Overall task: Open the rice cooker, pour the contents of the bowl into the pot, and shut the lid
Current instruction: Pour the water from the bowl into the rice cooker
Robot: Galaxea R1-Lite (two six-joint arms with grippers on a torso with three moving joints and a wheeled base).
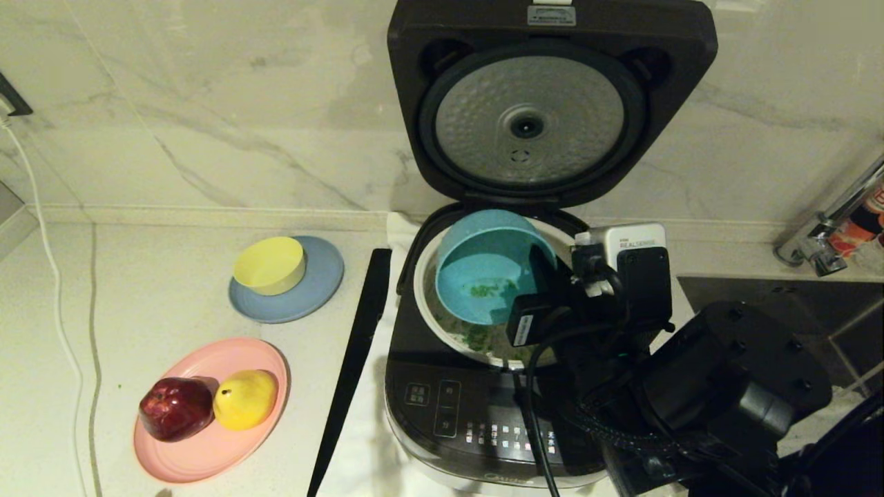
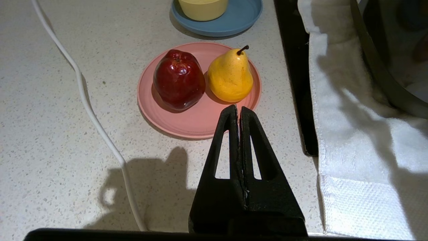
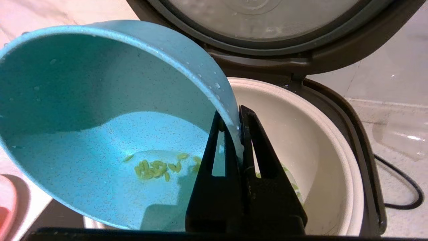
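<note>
The dark rice cooker (image 1: 476,414) stands open, its lid (image 1: 532,124) raised upright with the dimpled silver plate facing me. My right gripper (image 3: 234,115) is shut on the rim of the teal bowl (image 3: 100,140), which hangs tipped on its side over the cream pot (image 3: 321,150). A few green granules (image 3: 157,167) cling inside the bowl (image 1: 483,269), and more granules (image 1: 476,337) lie in the pot (image 1: 428,304). My left gripper (image 2: 238,108) is shut and empty, parked above the counter near the pink plate (image 2: 187,120).
A pink plate (image 1: 207,442) holds a red apple (image 1: 176,407) and a yellow pear (image 1: 245,398). A yellow bowl (image 1: 269,264) sits on a grey-blue plate (image 1: 318,290). A black strip (image 1: 356,352) and white towel (image 2: 354,160) lie beside the cooker. A tap (image 1: 829,228) stands at the right.
</note>
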